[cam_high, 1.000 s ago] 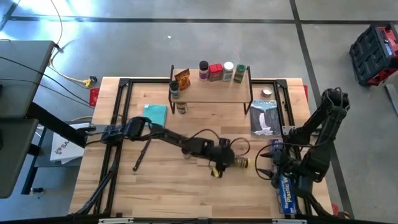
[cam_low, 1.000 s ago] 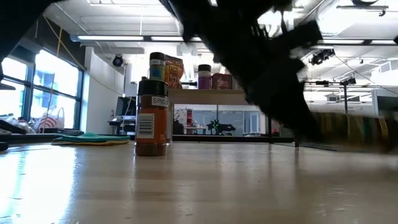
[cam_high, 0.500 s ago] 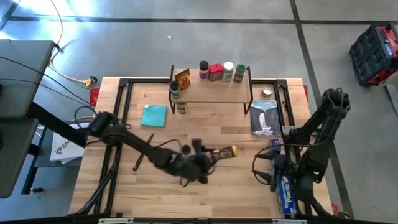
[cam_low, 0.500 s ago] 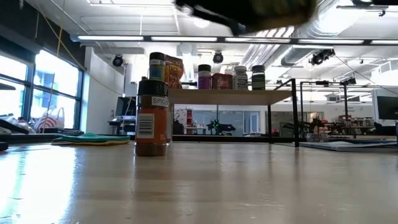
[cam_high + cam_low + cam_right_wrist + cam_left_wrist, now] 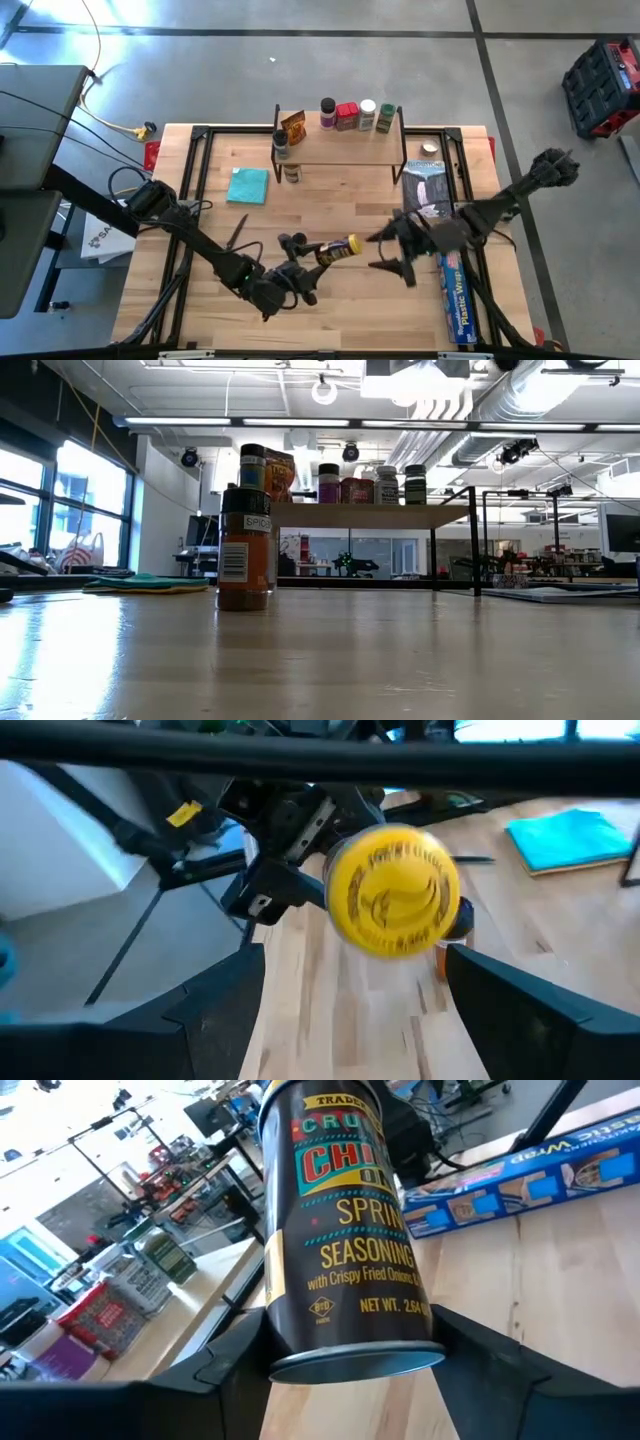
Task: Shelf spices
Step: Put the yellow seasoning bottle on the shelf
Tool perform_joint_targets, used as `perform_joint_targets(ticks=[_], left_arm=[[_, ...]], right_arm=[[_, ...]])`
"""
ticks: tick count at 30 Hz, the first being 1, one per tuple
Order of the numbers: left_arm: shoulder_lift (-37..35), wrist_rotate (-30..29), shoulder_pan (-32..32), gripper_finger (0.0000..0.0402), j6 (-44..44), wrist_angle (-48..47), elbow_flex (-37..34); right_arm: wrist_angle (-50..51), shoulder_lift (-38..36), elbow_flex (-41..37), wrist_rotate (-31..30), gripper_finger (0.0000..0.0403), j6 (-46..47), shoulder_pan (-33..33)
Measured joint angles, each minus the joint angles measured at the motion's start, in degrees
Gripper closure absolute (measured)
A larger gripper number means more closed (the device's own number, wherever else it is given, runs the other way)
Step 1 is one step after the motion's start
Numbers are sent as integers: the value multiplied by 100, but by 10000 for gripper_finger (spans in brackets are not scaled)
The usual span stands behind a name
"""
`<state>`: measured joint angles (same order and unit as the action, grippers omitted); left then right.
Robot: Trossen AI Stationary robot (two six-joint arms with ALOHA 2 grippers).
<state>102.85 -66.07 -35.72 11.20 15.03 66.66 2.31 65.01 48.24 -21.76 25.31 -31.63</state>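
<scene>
Both grippers nearer now; left gripper (image 5: 318,256) presents yellow-capped jar (image 5: 340,248) to right gripper (image 5: 392,250)

Dark jar (image 5: 345,1240), left wrist view: label reads "TRADE…", "CRU…", "CHI… O…", "SPRI…", "SEASONING", "with Crispy Fried Onions", "NET WT. 2.64"; the rest curves out of sight. At 2 o'clock of that jar lies a blue box (image 5: 520,1175) marked "…STIC WRAP" along its side. In the high view the same box shows "Plastic Wrap". Low view: an orange-brown jar (image 5: 245,550) on the surface carries "SPICE" on its dark band and a barcode below.
</scene>
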Motion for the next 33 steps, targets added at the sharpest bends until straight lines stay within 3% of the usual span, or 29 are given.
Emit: perform_joint_targets(ticks=[4,19,24,27,33], left_arm=[[4,-47,-10,177,0,-13,2],[7,45,14,174,-161,24,11],[7,50,11,174,-212,11,8],[7,102,4,173,-203,33,8],[7,165,6,173,-210,70,2]], right_arm=[[47,78,240,956,98,-317,551],[186,605,464,1683,98,-624,1333],[58,618,464,2197,100,-736,1405],[-4,637,464,2330,117,-739,1403],[-24,669,464,2347,192,-765,1405]])
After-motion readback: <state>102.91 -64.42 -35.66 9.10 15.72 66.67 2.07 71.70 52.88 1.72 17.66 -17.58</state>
